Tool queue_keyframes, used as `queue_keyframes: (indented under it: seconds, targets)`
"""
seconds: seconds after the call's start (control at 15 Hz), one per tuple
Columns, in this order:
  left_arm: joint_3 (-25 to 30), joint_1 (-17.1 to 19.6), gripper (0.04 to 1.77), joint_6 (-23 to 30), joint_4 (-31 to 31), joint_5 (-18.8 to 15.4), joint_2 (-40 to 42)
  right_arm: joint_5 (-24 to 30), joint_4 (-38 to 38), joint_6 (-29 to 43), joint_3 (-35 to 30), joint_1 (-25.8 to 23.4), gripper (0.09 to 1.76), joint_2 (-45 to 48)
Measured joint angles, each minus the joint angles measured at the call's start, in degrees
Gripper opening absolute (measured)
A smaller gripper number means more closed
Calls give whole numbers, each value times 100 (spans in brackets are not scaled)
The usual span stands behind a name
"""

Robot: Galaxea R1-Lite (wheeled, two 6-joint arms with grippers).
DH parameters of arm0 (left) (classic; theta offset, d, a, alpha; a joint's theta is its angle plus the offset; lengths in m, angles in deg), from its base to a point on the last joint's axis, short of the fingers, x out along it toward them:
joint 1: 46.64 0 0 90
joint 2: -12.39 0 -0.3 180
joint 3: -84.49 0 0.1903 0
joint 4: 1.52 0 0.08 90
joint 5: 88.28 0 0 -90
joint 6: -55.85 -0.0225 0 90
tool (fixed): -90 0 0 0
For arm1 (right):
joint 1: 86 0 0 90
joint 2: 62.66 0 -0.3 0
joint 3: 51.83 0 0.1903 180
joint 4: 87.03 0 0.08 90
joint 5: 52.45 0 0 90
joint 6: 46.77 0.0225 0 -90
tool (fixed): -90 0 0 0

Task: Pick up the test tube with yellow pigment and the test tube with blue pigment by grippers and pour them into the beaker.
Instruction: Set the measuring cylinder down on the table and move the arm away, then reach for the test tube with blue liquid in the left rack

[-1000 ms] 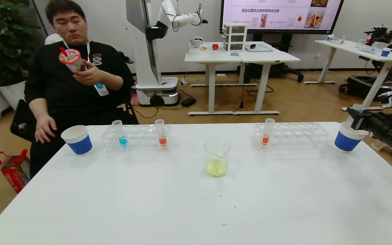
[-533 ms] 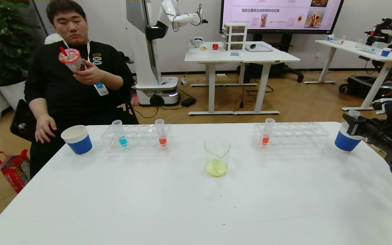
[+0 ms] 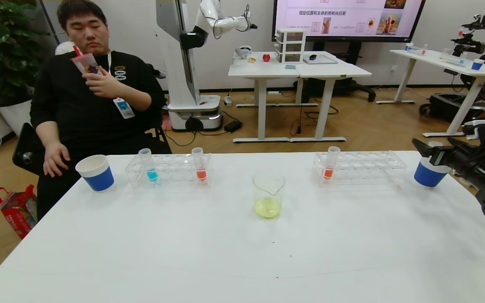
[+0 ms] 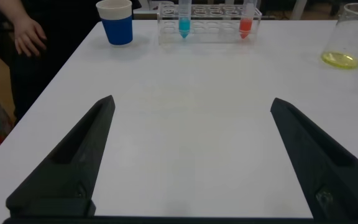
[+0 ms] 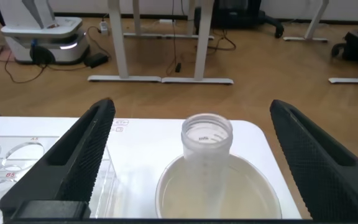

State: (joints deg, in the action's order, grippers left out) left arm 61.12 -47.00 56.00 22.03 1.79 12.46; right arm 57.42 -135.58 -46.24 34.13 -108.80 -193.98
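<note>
Head view: my right gripper (image 3: 425, 152) hangs over the right blue cup (image 3: 430, 176), fingers apart. Beaker (image 3: 268, 195) at table centre holds yellow liquid. Blue-pigment tube (image 3: 147, 165) stands in the left rack (image 3: 171, 170).

Left wrist view: my left gripper (image 4: 191, 158) spread wide, empty, above bare table (image 4: 185, 130).

Right wrist view: fingers wide, touching nothing; an empty clear tube (image 5: 207, 138) stands in the cup between them.

front table (image 3: 242, 252) bare | racks (image 3: 169, 170), beaker (image 3: 268, 195) block far side

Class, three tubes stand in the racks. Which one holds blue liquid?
The blue tube, at the left end of the left rack; the other two hold orange liquid.
</note>
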Motion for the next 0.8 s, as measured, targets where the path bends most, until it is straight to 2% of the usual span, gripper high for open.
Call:
queue_keyframes:
  seconds: [0.2,0.4,0.8]
  targets:
    - [0,0,175,0,0,-2,0,7,-33,33,0,78,174,44]
    - [0,0,175,-2,0,0,0,-91,0,38,-22,406,174,279]
    - [0,0,175,-2,0,-2,0,-1073,411,40,-229,1872,174,1189]
